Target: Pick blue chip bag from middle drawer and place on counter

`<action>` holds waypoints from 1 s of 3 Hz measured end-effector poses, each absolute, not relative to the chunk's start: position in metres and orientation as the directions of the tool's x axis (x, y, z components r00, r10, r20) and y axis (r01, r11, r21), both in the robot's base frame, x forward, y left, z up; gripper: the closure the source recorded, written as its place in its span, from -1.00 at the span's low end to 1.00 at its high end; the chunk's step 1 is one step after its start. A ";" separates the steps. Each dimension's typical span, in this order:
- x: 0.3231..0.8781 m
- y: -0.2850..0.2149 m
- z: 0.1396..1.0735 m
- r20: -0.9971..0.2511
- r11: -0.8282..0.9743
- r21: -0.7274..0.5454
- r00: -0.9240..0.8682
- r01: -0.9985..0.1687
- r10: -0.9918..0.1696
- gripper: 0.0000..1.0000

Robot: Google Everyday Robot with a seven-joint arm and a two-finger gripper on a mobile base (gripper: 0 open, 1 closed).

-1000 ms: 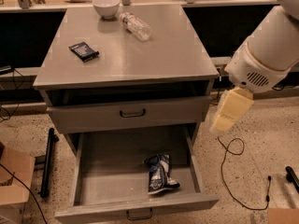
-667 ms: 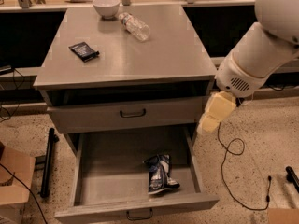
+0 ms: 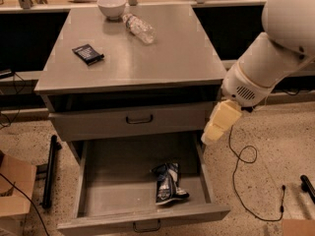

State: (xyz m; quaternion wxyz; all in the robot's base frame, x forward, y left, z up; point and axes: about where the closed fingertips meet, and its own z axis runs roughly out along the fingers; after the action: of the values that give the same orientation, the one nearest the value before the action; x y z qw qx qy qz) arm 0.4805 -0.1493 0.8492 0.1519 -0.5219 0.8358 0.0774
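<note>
Camera view: one blue chip bag [image 3: 169, 183] in the open middle drawer [image 3: 118, 181]; desk [image 3: 167, 58] bears one clear bottle [image 3: 140, 28], one black packet [image 3: 88, 53], one white bowl [image 3: 111, 6]; hand [image 3: 210, 134] just below its front-right corner, grip impossible to tell

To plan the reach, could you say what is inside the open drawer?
The blue chip bag lies front-right in the middle drawer, all of it in plain view. The gripper hovers outside, right.

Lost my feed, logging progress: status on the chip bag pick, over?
Cream gripper up at back-right corner of open gray metal middle drawer. Crumpled dark-blue chip bag lying front-right on drawer floor, untouched. Nothing covering it.
</note>
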 end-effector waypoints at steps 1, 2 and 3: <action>0.491 -0.129 0.807 -0.422 0.462 0.086 -0.452 -0.883 -0.786 -1.00; 0.503 -0.111 0.771 -0.485 0.468 0.199 -0.502 -0.861 -0.717 -1.00; 0.523 -0.096 0.727 -0.499 0.494 0.239 -0.542 -0.836 -0.677 -1.00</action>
State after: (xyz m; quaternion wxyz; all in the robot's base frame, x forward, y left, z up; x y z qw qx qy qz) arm 0.5233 -0.0956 0.7267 0.1722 -0.4467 0.8468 0.2317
